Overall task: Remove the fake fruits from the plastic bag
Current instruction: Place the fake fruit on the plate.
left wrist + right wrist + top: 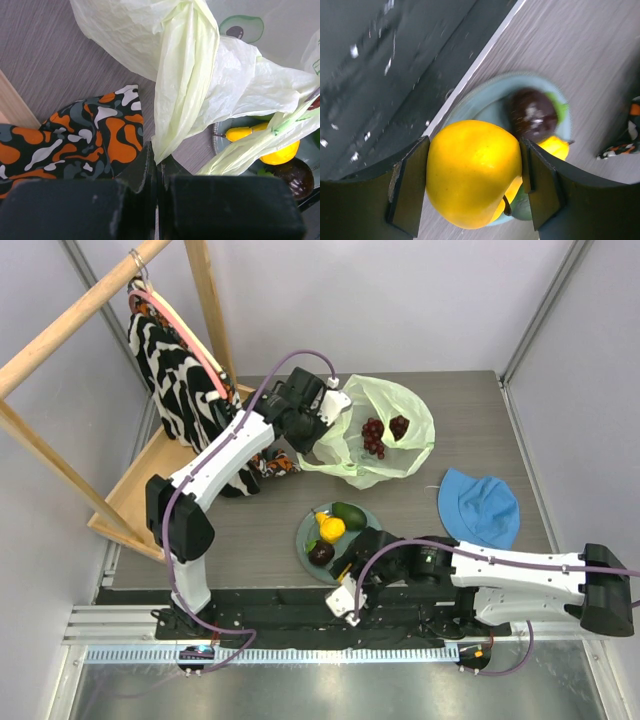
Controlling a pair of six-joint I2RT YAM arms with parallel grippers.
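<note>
The pale yellow-green plastic bag lies at the back of the table, and a dark-red grape bunch and another dark-red fruit show in its mouth. My left gripper is shut on a bunched fold of the bag at its left edge. A grey-blue plate near the front holds a green fruit, a yellow one and a dark purple one. Over the plate's near rim, my right gripper is shut on a yellow-orange fruit.
A blue cloth hat lies right of the plate. A wooden rack with a zebra-print garment stands at the back left over a wooden base. A camouflage cloth lies under the left gripper.
</note>
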